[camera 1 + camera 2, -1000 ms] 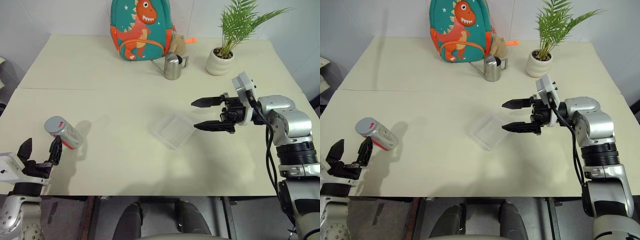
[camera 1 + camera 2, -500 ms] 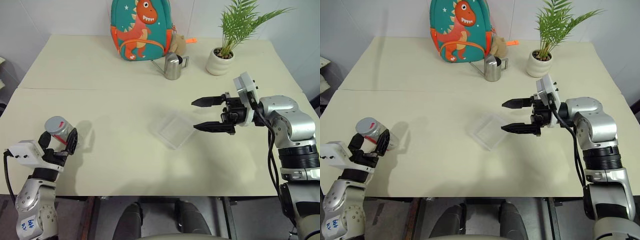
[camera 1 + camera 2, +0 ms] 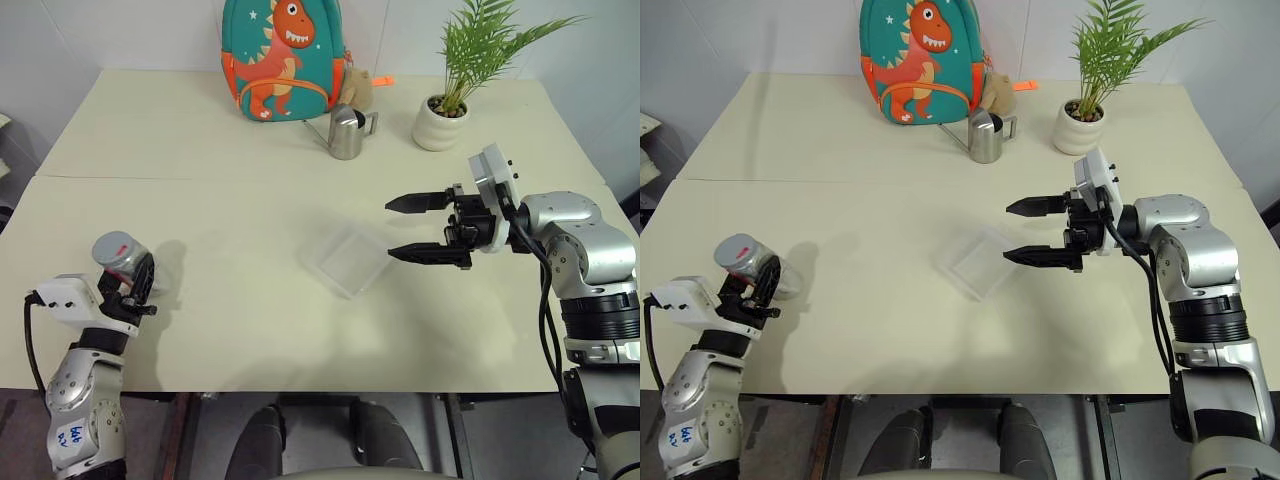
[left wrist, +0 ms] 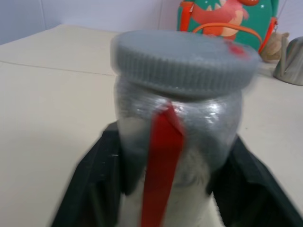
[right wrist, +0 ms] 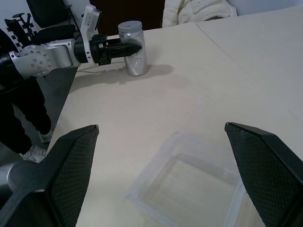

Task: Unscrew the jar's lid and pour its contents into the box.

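While left tool (image 3: 128,288) pinches the jar (image 3: 122,262) upright at the worktop's (image 3: 240,230) near-left edge, lid (image 4: 182,60) is on — unscrew + pour both pending; right tool (image 3: 418,228) spread over box (image 3: 347,260).

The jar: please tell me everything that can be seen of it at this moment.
The jar is a small translucent grey-white plastic cylinder with a red label strip down its side. Its ribbed grey lid, with a small red mark on top, is on. The jar stands on the table near the front left edge, about upright. The left pincer is shut on its body below the lid, one black finger on each side. Its contents cannot be made out.
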